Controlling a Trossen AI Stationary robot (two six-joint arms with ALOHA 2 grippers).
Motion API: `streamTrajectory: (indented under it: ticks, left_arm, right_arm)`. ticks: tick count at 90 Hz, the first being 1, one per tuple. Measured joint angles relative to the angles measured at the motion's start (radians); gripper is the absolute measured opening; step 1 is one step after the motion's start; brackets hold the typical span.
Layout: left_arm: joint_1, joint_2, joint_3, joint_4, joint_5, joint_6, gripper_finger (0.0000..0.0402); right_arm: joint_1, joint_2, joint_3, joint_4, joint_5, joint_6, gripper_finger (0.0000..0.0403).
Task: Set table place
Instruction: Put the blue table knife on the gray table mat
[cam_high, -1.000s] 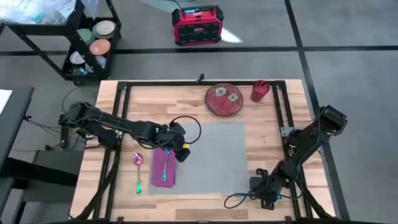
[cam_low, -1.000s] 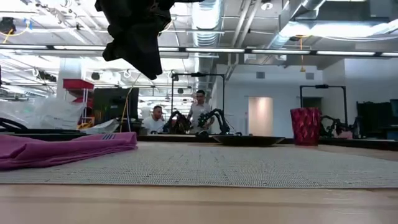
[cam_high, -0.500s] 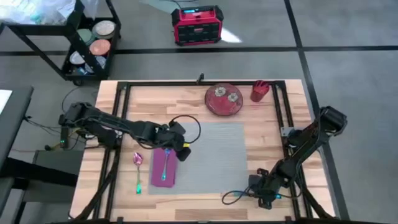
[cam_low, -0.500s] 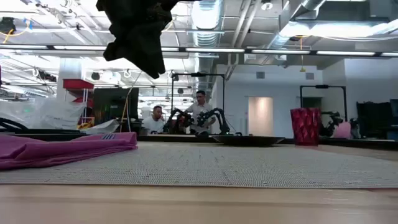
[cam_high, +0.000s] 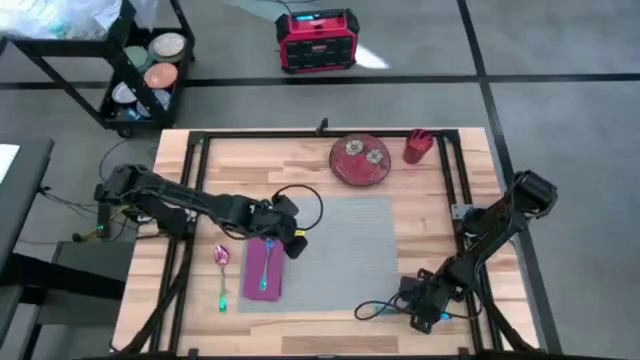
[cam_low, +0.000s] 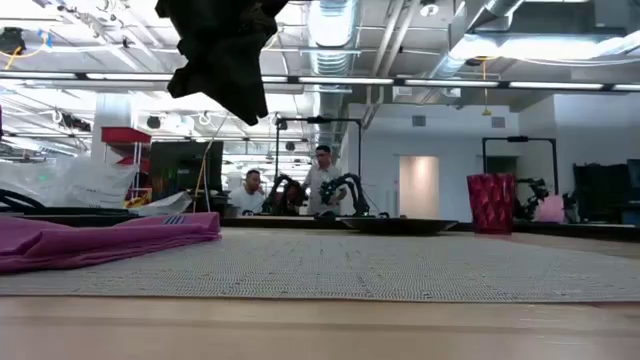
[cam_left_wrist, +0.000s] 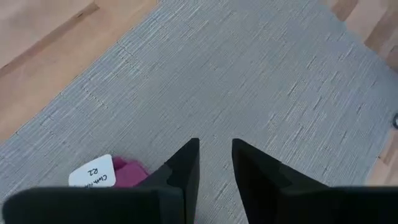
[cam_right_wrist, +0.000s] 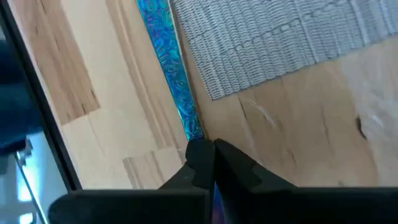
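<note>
- Left pincer (cam_high: 296, 243) hangs over the grey placemat's (cam_high: 345, 250) left edge on the table (cam_high: 260, 165), fingers slightly parted, empty
- One magenta napkin (cam_high: 265, 268) carries one fork (cam_high: 266, 262), one spoon (cam_high: 222, 270) beside it
- One plate (cam_high: 361, 159), one red cup (cam_high: 417, 146)
- Right pincer (cam_right_wrist: 207, 155) pinches an iridescent blue utensil (cam_right_wrist: 169, 65), its end hidden

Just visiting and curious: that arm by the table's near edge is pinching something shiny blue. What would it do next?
Probably carry it onto the grey placemat. The right tool is shut on a blue iridescent utensil that lies on bare table just beside the mat's corner, while the napkin side already has cutlery.
</note>
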Motion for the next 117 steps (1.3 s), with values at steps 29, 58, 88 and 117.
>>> streamTrajectory:
  ticks: [29, 58, 88, 117]
  left_arm:
    - [0.000, 0.037, -0.002, 0.039, -0.006, 0.002, 0.0079]
    - [0.000, 0.071, -0.001, 0.137, -0.007, 0.005, 0.0079]
    - [0.000, 0.089, -0.001, 0.159, 0.014, 0.005, 0.0079]
    - [0.000, 0.089, -0.001, 0.148, 0.018, 0.072, 0.0079]
  right_arm:
    - [-0.055, -0.037, 0.008, -0.148, 0.111, 0.002, 0.0000]
    - [-0.178, -0.023, 0.102, -0.280, 0.177, -0.239, 0.0000]
    - [-0.270, -0.060, 0.111, -0.308, 0.107, -0.294, 0.0000]
    - [-0.036, -0.124, 0.147, -0.401, 0.026, 0.049, 0.0000]
